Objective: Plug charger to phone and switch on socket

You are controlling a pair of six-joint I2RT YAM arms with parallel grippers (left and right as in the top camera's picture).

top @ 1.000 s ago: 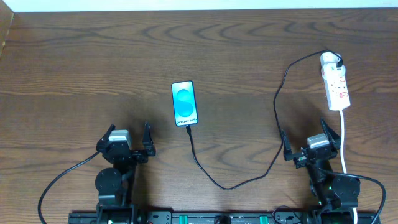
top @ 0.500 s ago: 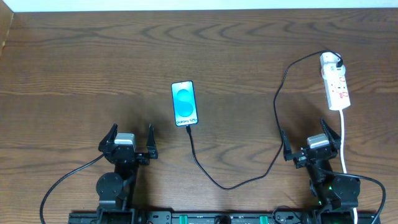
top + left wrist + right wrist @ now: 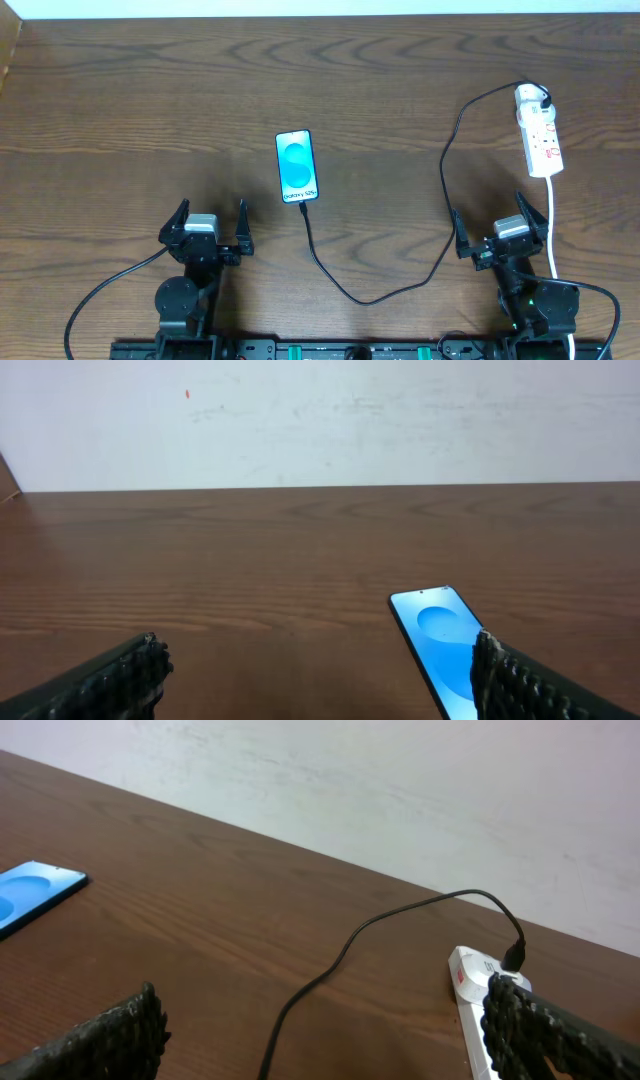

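Across the frame, the brown wooden table (image 3: 150, 100) is carrying everything. At its near edge the left gripper (image 3: 211, 212) is hovering with its jaws standing wide apart, gripping nothing; the right gripper (image 3: 492, 222) is doing the same at the near right, equally spread and empty. Beyond the right gripper, the socket (image 3: 537, 130) is lying flat, with a white cord (image 3: 551, 220) trailing from its near end toward the arm's base. Near the table's middle, beyond and to the right of the left gripper, the phone (image 3: 298, 166) is lying face up, its blue screen glowing. From a black plug in the socket's far end, the charger (image 3: 360, 297) is looping toward the near edge and back up, its tip meeting the phone's near edge.
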